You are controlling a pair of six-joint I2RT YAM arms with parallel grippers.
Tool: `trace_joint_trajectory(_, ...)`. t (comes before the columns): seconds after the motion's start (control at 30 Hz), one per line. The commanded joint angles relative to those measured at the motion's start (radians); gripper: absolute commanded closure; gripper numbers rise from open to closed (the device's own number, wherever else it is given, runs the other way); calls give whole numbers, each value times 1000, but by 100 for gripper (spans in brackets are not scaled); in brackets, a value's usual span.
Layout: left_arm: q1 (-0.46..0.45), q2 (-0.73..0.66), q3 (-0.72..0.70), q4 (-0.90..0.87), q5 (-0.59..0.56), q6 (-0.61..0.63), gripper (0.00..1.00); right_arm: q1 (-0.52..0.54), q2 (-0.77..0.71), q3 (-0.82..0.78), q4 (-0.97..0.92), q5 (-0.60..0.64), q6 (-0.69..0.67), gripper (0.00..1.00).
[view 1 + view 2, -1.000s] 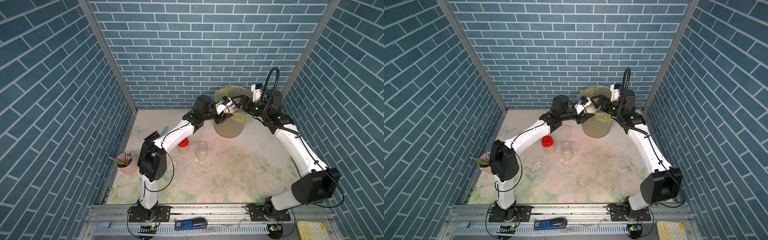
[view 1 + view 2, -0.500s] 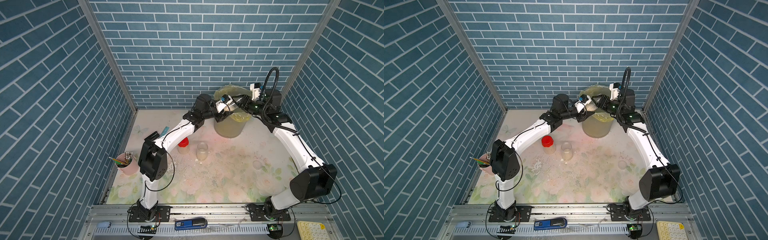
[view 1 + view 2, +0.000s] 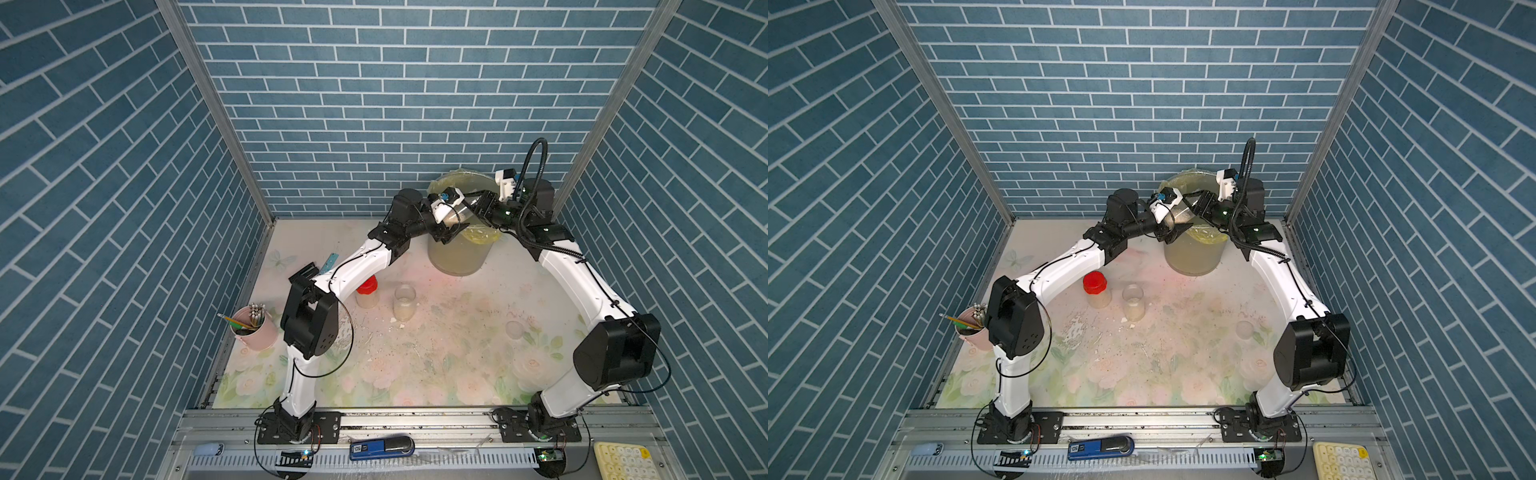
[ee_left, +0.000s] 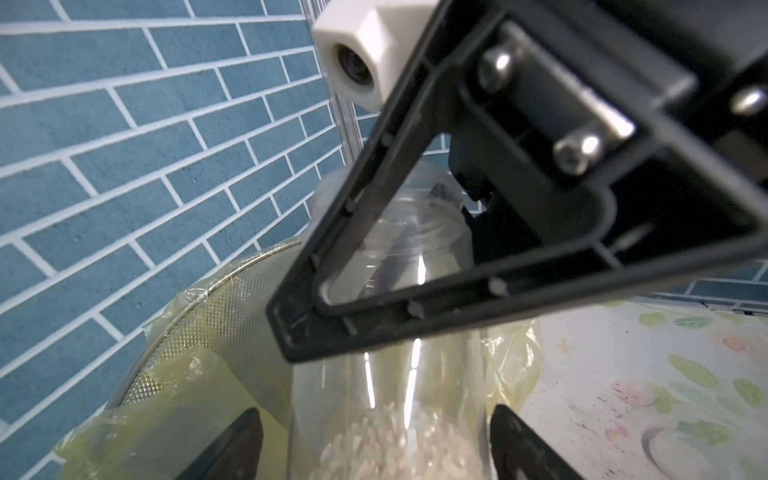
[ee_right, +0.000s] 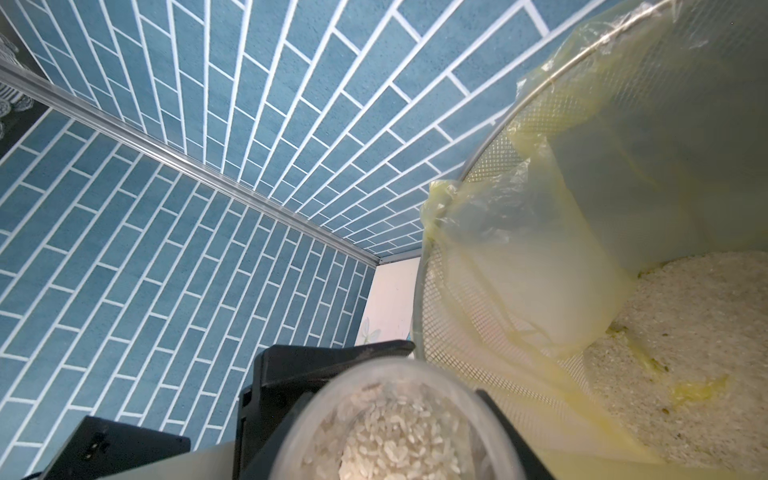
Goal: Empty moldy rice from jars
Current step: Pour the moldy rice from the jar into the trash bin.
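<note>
Blue-tiled walls (image 4: pixel 124 174) behind; right fingers (image 4: pixel 361 216) clamp the rice jar (image 4: pixel 386 399), left fingers (image 4: pixel 237 449) spread beside it.

Arms (image 3: pixel 582 282): white links (image 3: pixel 361 266), black joints (image 3: pixel 309 322), black cables (image 3: pixel 1244 164). Silver screws (image 4: pixel 577 151) in black housing; white wrist-camera housings (image 4: pixel 361 54).

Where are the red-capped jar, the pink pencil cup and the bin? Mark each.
red-capped jar (image 3: pixel 1094 283): in a top view, red cap
pink pencil cup (image 3: pixel 263 336): in a top view, side wall
bin (image 3: pixel 1192 257): in a top view, front wall
</note>
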Motion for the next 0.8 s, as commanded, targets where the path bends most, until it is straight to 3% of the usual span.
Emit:
trace_joint_trajectory(0.0,9,-3,21,50,-6,-1,0,-21,33,44,70,34,71,83)
trace_joint_trajectory(0.23,17,-40,-8,93,-34,-8,0,-51,106,68,190,24,305,87)
trace_joint_trajectory(0.37,20,-94,-96,186,-77,-42,0,-65,143,54,309,12,451,89)
trace_joint_trajectory(0.63,19,-121,-257,495,-153,-280,0,-64,157,24,461,57,679,92)
trace_joint_trajectory(0.77,19,-96,-273,607,-254,-419,0,-66,132,-9,479,97,757,92)
